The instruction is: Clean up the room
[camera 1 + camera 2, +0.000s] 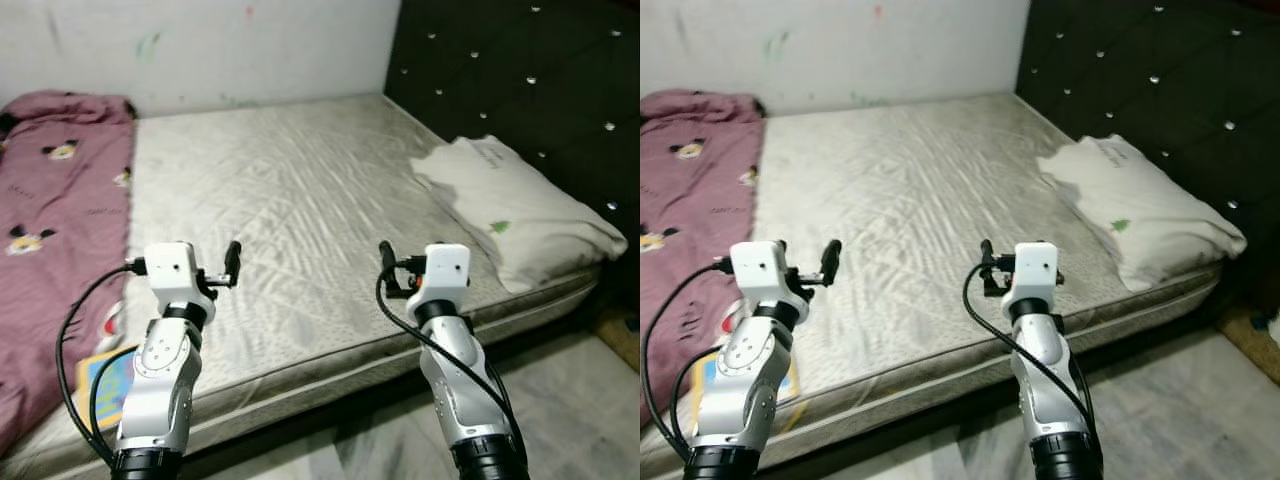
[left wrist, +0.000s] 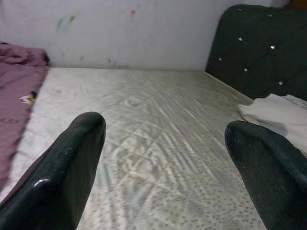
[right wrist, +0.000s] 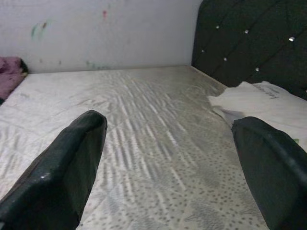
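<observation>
Both grippers held up over the near edge of a bare, pale quilted mattress [image 1: 300, 190].

The left gripper [image 2: 163, 143] and right gripper [image 3: 170, 143] each have their black fingers spread wide, released and grasping nothing. A crumpled maroon cartoon-print blanket [image 1: 55, 210] covers the bed's left side, a white pillow [image 1: 520, 205] lies against the dark tufted headboard [image 1: 520, 70], and a colourful flat book [image 1: 105, 385] sits at the mattress edge beside the left arm.

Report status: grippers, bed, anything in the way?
Left gripper and right gripper open, empty, raised over the mattress. Pink blanket heaped at left, pillow by the headboard. Path clear.
</observation>
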